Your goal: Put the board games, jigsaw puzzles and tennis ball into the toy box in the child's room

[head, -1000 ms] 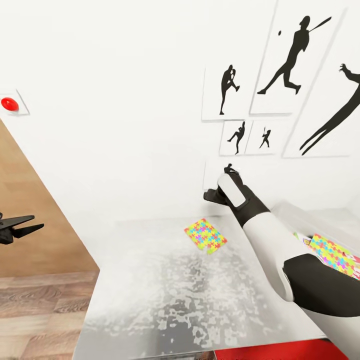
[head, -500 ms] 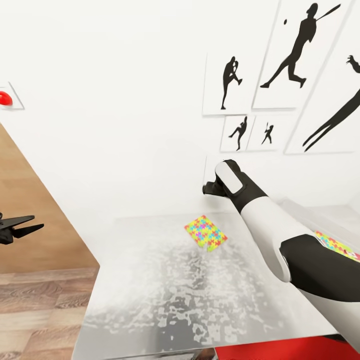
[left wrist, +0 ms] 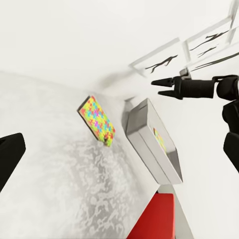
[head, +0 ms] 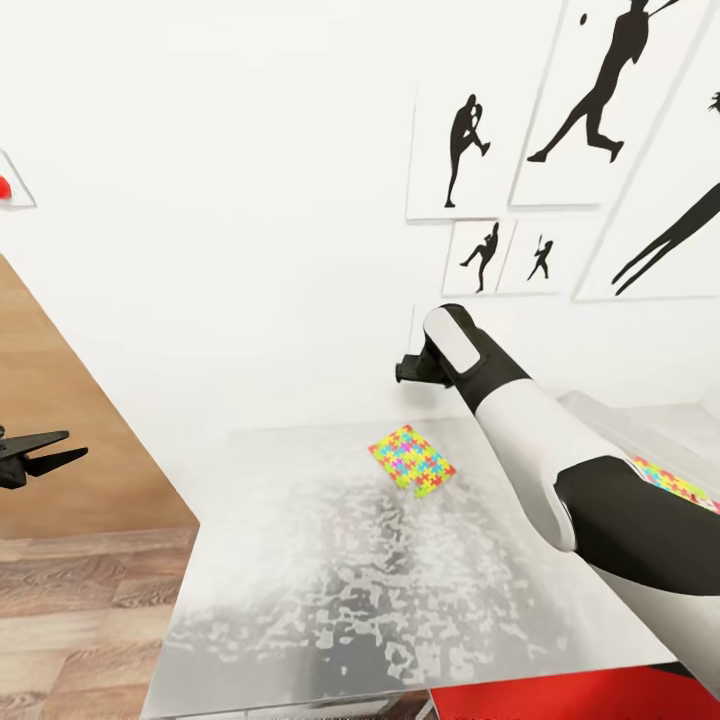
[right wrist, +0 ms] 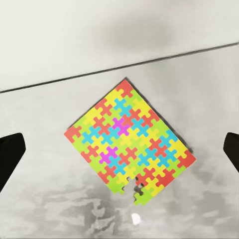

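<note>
Puzzle (head: pixel 411 460) (left wrist: pixel 97 121) (right wrist: pixel 129 155) lies flat on the table (head: pixel 330 590), near its back edge by the wall, turned so one corner points at the wall. A notch of missing pieces shows at the corner facing away from the wall.

Your right gripper (head: pixel 409 371) (left wrist: pixel 163 85) hangs above the puzzle, well clear of it. In the right wrist view the two fingertips (right wrist: pixel 11 154) stand wide apart at either side with the puzzle centred between them: jaws spread, holding nothing.

Toy box (head: pixel 625 432) (left wrist: pixel 152 144) sits on the table toward its right end, well apart from the puzzle; a second puzzle (head: pixel 675 484) lies inside it.

Your left gripper (head: pixel 48 452) hovers off the table's left edge, over the wood floor (head: pixel 80 620), jaws spread wide, empty.

Silhouette prints (head: pixel 560 150) hang on the wall behind the table. A red chair (head: pixel 560 700) (left wrist: pixel 155 216) shows at the table's front edge.
</note>
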Controlling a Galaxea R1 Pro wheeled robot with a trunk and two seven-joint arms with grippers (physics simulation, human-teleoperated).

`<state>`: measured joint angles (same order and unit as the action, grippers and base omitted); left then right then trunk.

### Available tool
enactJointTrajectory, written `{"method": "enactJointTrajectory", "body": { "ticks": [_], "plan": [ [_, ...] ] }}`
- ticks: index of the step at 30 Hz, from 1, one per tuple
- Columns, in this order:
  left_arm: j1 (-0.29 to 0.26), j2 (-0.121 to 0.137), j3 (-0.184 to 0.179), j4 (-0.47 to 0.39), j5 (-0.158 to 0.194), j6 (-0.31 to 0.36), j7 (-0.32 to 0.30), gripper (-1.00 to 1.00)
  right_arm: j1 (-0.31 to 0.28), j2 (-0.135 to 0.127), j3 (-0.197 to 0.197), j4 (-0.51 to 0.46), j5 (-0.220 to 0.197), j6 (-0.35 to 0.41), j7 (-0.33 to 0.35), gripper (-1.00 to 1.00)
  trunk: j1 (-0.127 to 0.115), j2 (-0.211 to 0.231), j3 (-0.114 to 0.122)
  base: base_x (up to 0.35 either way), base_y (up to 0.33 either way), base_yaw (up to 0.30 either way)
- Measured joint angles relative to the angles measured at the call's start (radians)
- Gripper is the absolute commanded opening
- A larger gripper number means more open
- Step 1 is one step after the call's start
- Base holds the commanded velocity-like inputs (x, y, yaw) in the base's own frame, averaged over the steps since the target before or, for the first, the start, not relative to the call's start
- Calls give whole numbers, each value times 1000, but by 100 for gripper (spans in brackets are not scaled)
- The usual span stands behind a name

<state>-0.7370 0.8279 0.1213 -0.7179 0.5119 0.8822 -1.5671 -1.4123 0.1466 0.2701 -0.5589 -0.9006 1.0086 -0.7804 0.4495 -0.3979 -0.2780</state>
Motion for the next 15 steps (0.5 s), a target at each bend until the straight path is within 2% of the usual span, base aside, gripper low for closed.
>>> {"method": "enactJointTrajectory", "body": {
  "ticks": [15],
  "plan": [
    [0,0,0,1,0,-2,0,100,-5,2,0,-5,0,26,0,100,0,0,-10,0,0,0]
  ]
}}
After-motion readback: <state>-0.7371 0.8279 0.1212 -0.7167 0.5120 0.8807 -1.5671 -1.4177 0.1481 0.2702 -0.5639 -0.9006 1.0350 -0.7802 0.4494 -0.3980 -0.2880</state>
